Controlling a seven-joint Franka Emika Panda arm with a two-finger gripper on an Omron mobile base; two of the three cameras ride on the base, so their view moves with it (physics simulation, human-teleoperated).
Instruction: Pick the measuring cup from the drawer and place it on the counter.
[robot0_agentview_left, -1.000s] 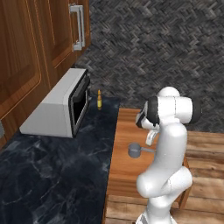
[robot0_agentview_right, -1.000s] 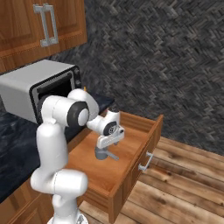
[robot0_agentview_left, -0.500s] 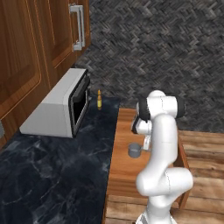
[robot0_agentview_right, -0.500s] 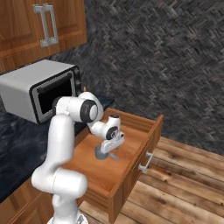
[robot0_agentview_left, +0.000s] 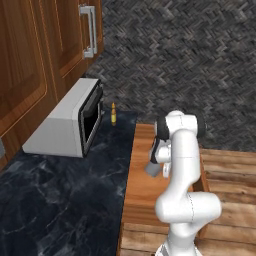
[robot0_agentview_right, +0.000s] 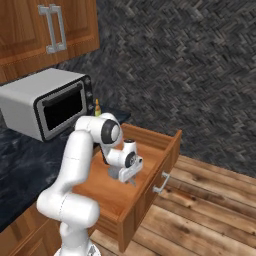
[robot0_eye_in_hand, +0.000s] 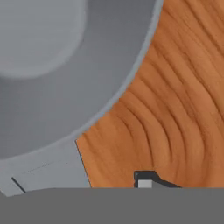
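**One measuring cup in the open drawer, hand lowered onto it**

One measuring cup (robot0_eye_in_hand: 65, 65): grey, round, metallic. In the hand view its bowl takes up the upper left and its flat handle runs off toward the lower left. It lies on the flat bottom of the drawer (robot0_agentview_right: 95, 187), about midway along the drawer's length.

One drawer: medium-brown wood, low sides, pulled fully out from under the worktop (robot0_agentview_left: 55, 195), with a metal pull on its front panel. Its inner long side meets the worktop's front edge.

One hand (robot0_agentview_right: 131, 179): pointed down into the drawer, directly over the cup, with one dark fingertip (robot0_eye_in_hand: 146, 179) showing just beside the cup's handle against the wood. The jaws are partly drawn together. Whether they have a hold on the cup cannot be told.

One worktop: dark blue-black marbled stone with pale veins.

One microwave (robot0_agentview_left: 70, 122): grey body, dark door, standing at the back of the worktop against the wall, door facing the drawer side.

One small yellow bottle (robot0_agentview_left: 113, 114): upright at the back edge of the worktop, between the microwave and the drawer's far corner.

Two upper cabinet doors (robot0_agentview_right: 35, 30): wood, metal handles, above the microwave.

One herringbone wall (robot0_agentview_right: 180, 65): grey, behind the worktop and drawer.

One plank floor (robot0_agentview_right: 200, 220): wood, beyond the drawer front.
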